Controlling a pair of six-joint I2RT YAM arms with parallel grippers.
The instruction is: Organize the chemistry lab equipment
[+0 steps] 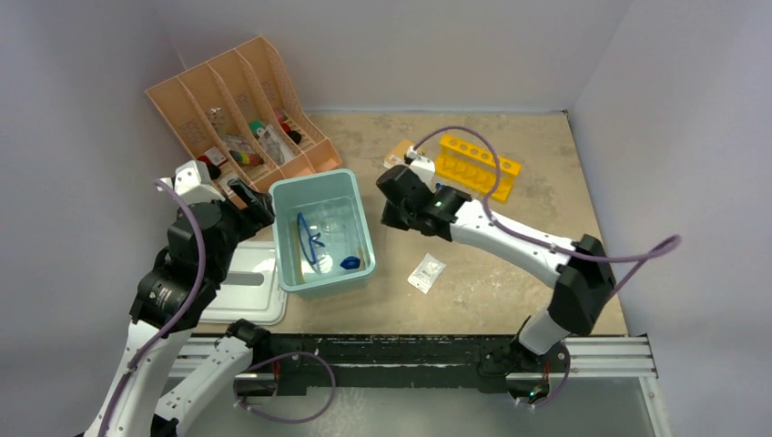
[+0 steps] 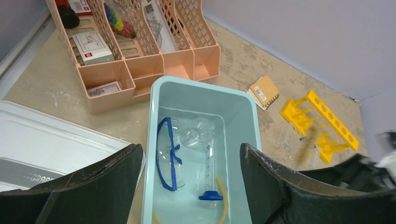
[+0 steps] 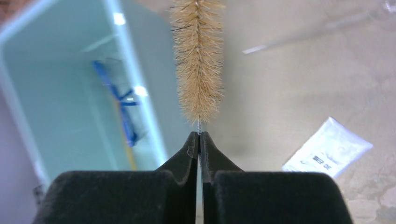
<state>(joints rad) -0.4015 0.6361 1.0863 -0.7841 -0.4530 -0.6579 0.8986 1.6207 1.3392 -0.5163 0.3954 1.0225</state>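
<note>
My right gripper (image 3: 199, 135) is shut on the thin wire stem of a brush, whose tan bristle head (image 3: 198, 56) sticks out ahead of the jaws, beside the right wall of the pale teal tub (image 1: 360, 187); the brush shows blurred in the left wrist view (image 2: 308, 145). In the tub lie blue-rimmed goggles (image 2: 169, 151), a clear cylinder with a blue base (image 2: 209, 172), a clear flask (image 2: 198, 131) and amber tubing (image 2: 223, 205). My left gripper (image 2: 189, 186) is open and empty, above the tub's near left side. The right gripper (image 1: 393, 205) is seen from above.
A peach slotted organiser (image 1: 238, 109) with small items stands at the back left. A yellow test-tube rack (image 1: 478, 164) and a small tan spiral notebook are at the back right. A white packet (image 1: 426, 273) lies right of the tub. A white lid (image 1: 244, 296) lies left.
</note>
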